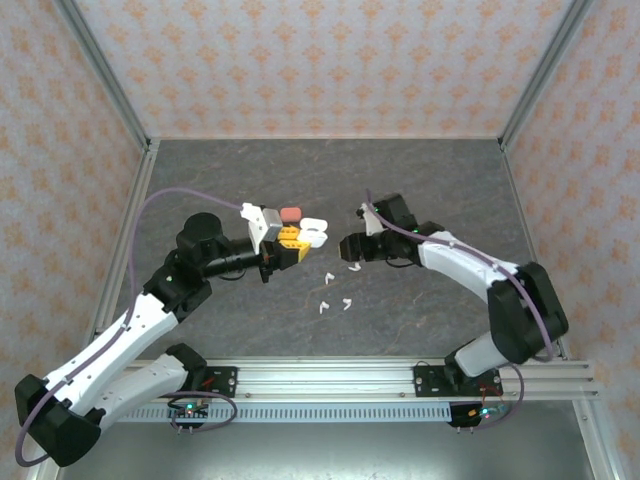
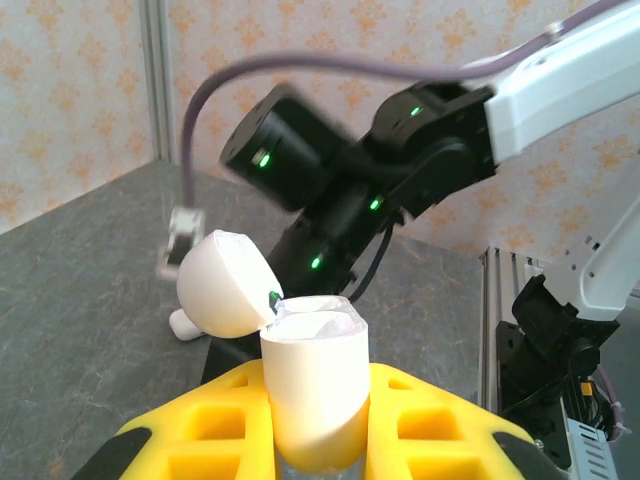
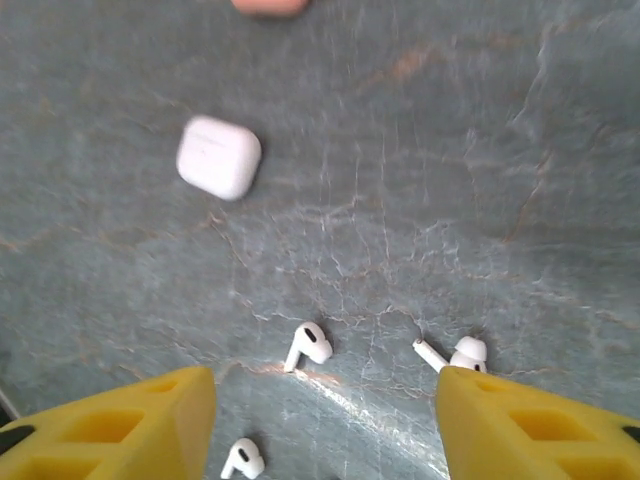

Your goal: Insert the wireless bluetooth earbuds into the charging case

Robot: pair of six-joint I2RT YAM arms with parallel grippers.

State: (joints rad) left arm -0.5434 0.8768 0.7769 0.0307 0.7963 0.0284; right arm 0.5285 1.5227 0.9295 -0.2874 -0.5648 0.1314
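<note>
- Low in the right wrist view, three tiny white stemmed earbuds (image 3: 308,345) lie loose on the grey table (image 3: 450,150).
- Over them the right claw (image 3: 325,400) gapes, empty.
- Meanwhile the left claw (image 2: 318,440) clamps the white charging case (image 2: 312,370), lid up.

Charging case (image 2: 315,385): white, rounded and glossy; it is held upright, clear of the tabletop (image 1: 430,190), between the yellow fingers of the left end effector (image 2: 318,435).
Lid (image 2: 225,285): it is hinged open and tipped back toward 10 o'clock of the case body; what lies in the well cannot be made out.
Earbuds (image 1: 323,307): small, white and stemmed; four are scattered loose on the tabletop, between 4 and 6 o'clock of the case in the top view.
Earbud A (image 3: 310,345): it is laid flat, with its stem toward 7 o'clock.
Earbud B (image 3: 455,353): it is found at 3 o'clock of A, with its stem toward 10 o'clock.
Earbud C (image 3: 243,458): it is found at 7 o'clock of A.
</note>
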